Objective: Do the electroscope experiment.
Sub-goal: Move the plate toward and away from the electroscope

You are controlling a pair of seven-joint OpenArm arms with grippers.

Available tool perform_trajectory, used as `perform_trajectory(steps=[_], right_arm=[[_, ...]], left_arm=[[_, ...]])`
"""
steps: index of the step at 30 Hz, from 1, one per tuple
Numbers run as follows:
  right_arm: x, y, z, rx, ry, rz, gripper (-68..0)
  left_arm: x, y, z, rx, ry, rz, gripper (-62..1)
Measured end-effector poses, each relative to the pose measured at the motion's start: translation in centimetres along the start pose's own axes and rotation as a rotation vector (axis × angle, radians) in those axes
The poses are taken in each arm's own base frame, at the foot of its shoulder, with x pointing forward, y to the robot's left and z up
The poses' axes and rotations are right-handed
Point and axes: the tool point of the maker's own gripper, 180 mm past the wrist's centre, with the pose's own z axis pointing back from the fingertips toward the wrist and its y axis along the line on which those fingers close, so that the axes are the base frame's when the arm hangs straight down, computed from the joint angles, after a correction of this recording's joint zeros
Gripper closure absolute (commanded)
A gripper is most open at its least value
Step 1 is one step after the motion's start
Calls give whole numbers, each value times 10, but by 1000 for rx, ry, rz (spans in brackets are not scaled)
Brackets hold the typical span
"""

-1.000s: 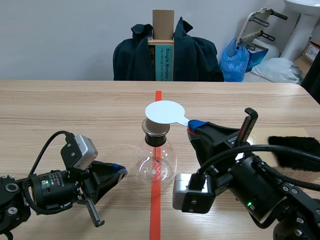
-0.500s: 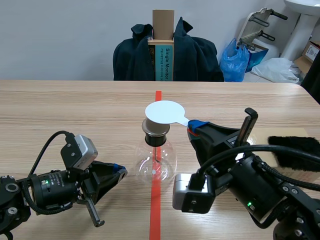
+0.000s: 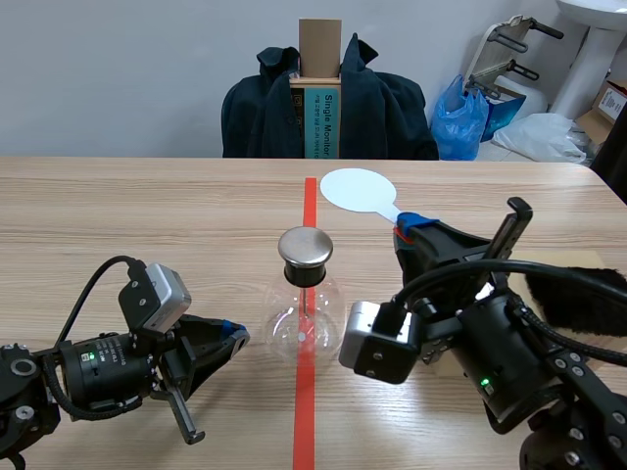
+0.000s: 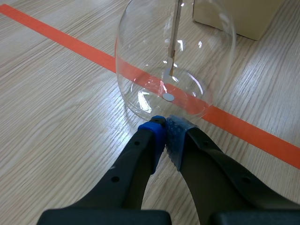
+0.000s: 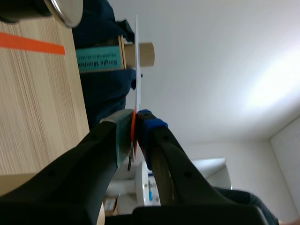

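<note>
On the orange-red tape line, mid-table: a glass electroscope flask, upright, topped with a round metal cap. Inside the glass, a thin rod hanging straight down toward the base.

Left of the flask, low over the wooden table: the left gripper, closed with nothing in it, its pads pressed together. Tips right at the flask's lower wall. Cannot tell whether touching or just short of it.

Right of the flask and raised: the right gripper, clamped tight on the stem of a white disc paddle. Holds the disc higher than the cap and off to its far right, apart from it, not over it. From the right wrist camera, shows edge-on as a thin white line rising from between the squeezed fingers.

Farther right on the table: a black furry cloth, partly hidden behind the right arm.

Beyond the far edge: a dark jacket draped around a cardboard box, and a blue bag beside it.
</note>
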Motion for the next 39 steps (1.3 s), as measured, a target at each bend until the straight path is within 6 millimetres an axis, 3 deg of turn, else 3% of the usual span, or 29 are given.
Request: perform_trajectory(steps=[7, 12, 21, 39], right_arm=[[-15, 0, 1, 2, 85, 4, -8], [-19, 11, 5, 24, 100, 17, -8], [-22, 13, 7, 23, 113, 19, -8], [28, 16, 8, 33, -164, 37, -8]], left_arm=[[0, 0, 0, 0, 0, 0, -28], [0, 0, 0, 0, 0, 0, -28], [0, 0, 0, 0, 0, 0, -27], [0, 0, 0, 0, 0, 0, -28]])
